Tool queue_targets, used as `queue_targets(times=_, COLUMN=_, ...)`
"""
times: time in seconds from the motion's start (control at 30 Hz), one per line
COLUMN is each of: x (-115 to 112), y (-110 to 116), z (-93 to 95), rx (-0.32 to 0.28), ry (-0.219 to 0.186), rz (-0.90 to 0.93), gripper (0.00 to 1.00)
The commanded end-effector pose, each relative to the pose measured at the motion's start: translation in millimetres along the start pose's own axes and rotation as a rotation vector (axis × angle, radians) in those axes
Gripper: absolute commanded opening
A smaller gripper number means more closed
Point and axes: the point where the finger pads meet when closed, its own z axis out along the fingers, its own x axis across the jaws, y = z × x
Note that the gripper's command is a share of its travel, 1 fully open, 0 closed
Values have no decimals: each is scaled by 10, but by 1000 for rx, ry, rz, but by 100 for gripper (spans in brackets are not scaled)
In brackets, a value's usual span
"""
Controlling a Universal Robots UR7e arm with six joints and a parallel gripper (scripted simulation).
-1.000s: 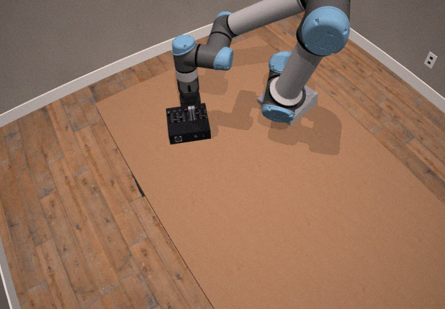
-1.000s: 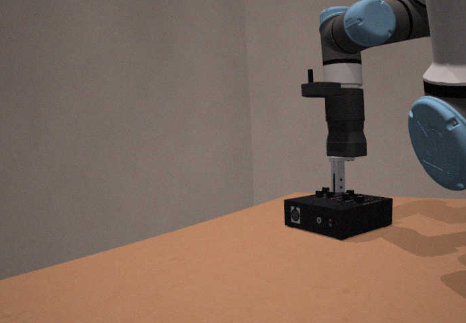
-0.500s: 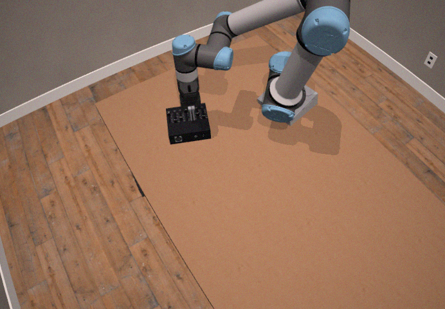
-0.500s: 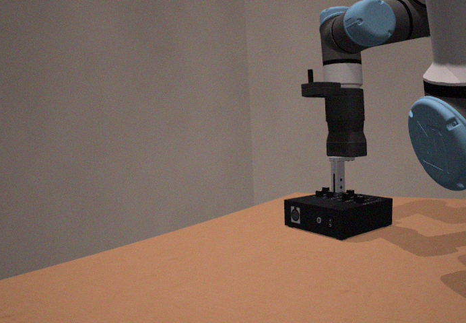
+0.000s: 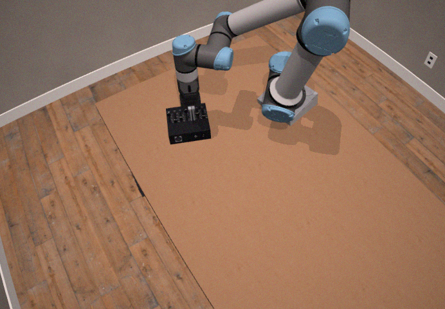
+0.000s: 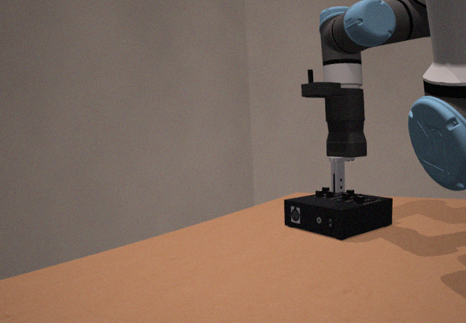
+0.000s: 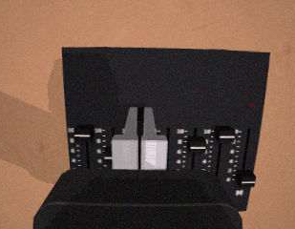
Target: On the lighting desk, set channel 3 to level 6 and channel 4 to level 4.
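Note:
The black lighting desk (image 5: pixel 188 128) (image 6: pixel 314 217) (image 7: pixel 166 76) stands flat on the brown table. My gripper (image 5: pixel 192 119) (image 6: pixel 338 191) (image 7: pixel 140 122) is shut and points down, its fingertips at or just over the panel near the 10 end of channel 3's column. The fingers hide channel 3's cap, and channel 4's cap is also hidden; only the upper part of channel 4's slot (image 7: pixel 168 143) shows. In the wrist view channel 1's cap (image 7: pixel 83 131) and channel 6's cap (image 7: pixel 226 134) are near the top, channel 5's cap (image 7: pixel 198 144) is lower, and channel 2's is mostly hidden.
The master fader's cap (image 7: pixel 247 179) stands low at the right of the panel. Several caps stand up close on both sides of the fingers. The table (image 5: pixel 285 218) (image 6: pixel 203 285) extends around the desk, and its left edge lies beyond the desk in the top view.

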Motion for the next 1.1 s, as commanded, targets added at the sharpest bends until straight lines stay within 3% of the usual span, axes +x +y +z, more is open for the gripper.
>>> queue_targets(times=0.0, x=-10, y=-9, z=26, rx=0, ry=-1, rz=-1, gripper=0)
queue_targets(times=1.07, x=-10, y=-8, z=120, rx=0, ry=-1, rz=-1, gripper=0)
